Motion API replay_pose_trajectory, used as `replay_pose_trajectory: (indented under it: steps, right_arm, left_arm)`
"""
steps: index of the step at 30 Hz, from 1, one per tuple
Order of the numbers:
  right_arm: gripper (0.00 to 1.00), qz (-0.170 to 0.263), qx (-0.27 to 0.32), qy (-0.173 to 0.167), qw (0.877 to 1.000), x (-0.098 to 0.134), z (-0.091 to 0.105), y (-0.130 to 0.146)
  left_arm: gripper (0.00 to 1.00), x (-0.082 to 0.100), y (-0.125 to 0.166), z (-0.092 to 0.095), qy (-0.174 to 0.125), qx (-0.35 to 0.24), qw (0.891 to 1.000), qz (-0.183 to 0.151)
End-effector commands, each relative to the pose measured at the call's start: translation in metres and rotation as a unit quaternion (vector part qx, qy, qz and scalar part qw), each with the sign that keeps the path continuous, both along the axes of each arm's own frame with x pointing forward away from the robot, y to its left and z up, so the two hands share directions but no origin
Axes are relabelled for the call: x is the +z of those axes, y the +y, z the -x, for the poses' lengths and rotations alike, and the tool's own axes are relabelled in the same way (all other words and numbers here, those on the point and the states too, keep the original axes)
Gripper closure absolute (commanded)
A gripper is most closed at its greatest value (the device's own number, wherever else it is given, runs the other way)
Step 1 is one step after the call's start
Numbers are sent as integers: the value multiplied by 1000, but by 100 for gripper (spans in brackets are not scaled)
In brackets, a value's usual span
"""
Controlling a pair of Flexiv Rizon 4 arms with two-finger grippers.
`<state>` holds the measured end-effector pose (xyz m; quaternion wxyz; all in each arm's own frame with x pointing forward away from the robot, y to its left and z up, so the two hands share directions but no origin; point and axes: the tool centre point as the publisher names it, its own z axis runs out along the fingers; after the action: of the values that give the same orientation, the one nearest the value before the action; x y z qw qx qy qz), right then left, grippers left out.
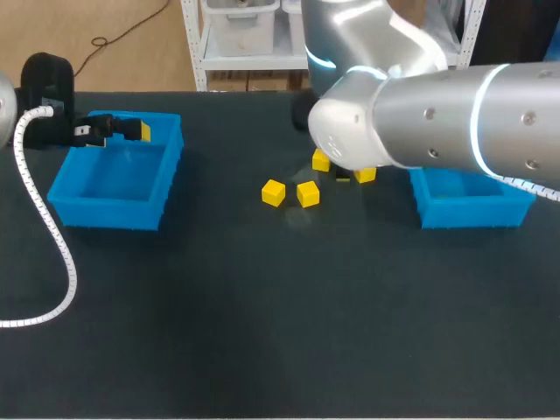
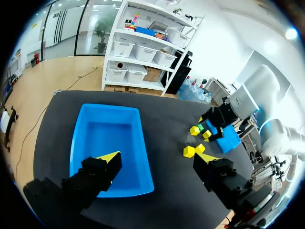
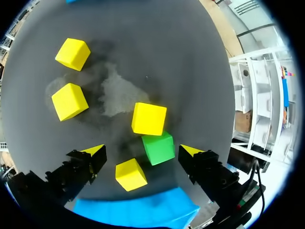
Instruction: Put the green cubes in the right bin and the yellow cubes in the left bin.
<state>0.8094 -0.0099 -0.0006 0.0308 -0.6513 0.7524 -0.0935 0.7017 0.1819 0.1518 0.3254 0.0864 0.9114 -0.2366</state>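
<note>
at nine o'clock on the table the left bin (image 1: pixel 105 214) is waiting for the yellows, and my left gripper (image 2: pixel 158 160) is hanging over its far end with the jaws standing wide apart and nothing between them. i'm judging it is parked there so as to keep clear of the other arm's work.

moving toward the middle, two loose yellow cubes (image 1: pixel 273 192) (image 1: pixel 307 193) are lying side by side just past the table's centre, well apart from both bins and none of them sorted yet.

at about two o'clock from that pair my right arm (image 1: pixel 437 114) is reaching in over the rest of the cluster and hiding most of it from above. its wrist view is showing why: the right gripper (image 3: pixel 143 152) is hovering with jaws spread, and the green cube (image 3: pixel 158 148) is sitting on the table between the fingers, untouched. two crowding yellow cubes (image 3: pixel 149 118) (image 3: pixel 130 174) are pressing close, one seemingly touching the green just ahead, one beside it. i'm reckoning a careless close is risking a yellow coming along too.

the right bin (image 1: pixel 472 214) is sitting at three o'clock, just beside this cluster, so the carry is looking short.
</note>
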Motion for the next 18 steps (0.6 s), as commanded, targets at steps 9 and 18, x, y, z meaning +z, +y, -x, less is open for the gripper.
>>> replay_pose_trajectory:
  steps: [9, 18]
  right_arm:
    - [71, -9, -28, -16, 999, -14, 6, -2]
    - [100, -20, -47, -38, 998, -10, 3, -1]
  left_arm:
    - [0, -2, 2, 1, -4, -3, 1000, 5]
    - [0, -2, 2, 1, -4, -3, 1000, 5]
